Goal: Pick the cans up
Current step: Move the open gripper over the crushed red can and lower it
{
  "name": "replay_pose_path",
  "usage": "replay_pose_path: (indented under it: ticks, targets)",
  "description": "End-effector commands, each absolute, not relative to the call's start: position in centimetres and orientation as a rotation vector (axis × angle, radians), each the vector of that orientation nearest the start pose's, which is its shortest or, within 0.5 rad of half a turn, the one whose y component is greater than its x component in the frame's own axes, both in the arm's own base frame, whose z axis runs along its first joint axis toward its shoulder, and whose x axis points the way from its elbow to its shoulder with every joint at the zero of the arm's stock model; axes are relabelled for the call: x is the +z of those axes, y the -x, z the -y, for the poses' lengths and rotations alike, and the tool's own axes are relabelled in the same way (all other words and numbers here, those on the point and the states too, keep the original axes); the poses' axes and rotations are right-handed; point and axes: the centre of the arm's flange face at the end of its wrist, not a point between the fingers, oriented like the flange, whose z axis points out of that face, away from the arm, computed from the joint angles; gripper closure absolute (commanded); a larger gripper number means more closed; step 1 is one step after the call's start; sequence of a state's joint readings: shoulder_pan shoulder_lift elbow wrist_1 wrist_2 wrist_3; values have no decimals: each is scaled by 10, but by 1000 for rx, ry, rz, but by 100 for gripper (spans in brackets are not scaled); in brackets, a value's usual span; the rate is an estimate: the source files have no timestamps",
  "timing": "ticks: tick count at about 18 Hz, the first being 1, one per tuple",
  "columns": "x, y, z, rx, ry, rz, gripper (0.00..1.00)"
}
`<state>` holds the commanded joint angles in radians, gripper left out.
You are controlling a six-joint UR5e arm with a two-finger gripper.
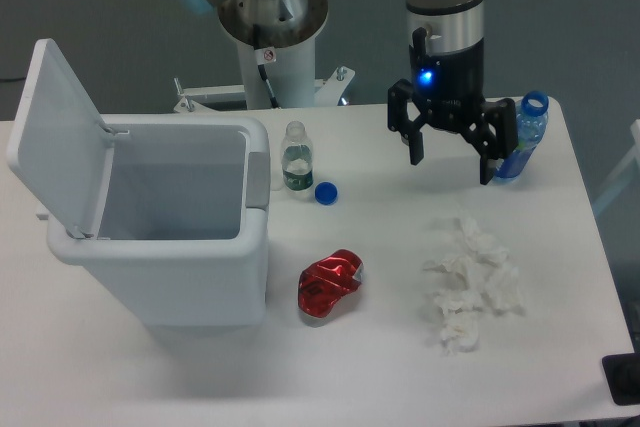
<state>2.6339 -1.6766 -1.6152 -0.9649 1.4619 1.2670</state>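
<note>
Gripper (451,165) hangs wide open (holding nothing), well apart from 1 can (327,285).

A white table (560,277) carries a scatter of items. At its left stands a white bin (165,247) with its lid (55,137) raised. Just right of the bin, toward the far side, a small clear bottle (296,158) with a green label stands uncapped, a blue cap (325,192) lying beside it. Nearer, a crushed red can (328,285) lies by the bin's right wall. Crumpled white tissues (472,284) lie at right; a blue-labelled bottle (524,137) stands at the far right.
</note>
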Motion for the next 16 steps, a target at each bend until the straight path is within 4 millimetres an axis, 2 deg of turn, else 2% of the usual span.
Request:
replay_pose_path:
  ticks: [3, 5, 7, 9, 13, 16]
  targets:
    - [477, 423, -402, 526, 2798, -318, 0]
    - [470, 420, -412, 509, 2800, -339, 0]
    - [452, 423, -421, 467, 2814, -349, 0]
    - [437, 413, -439, 417, 2823, -344, 0]
    - [409, 408, -450, 367, 2839, -330, 0]
    - [378, 405, -469, 323, 2865, -380, 0]
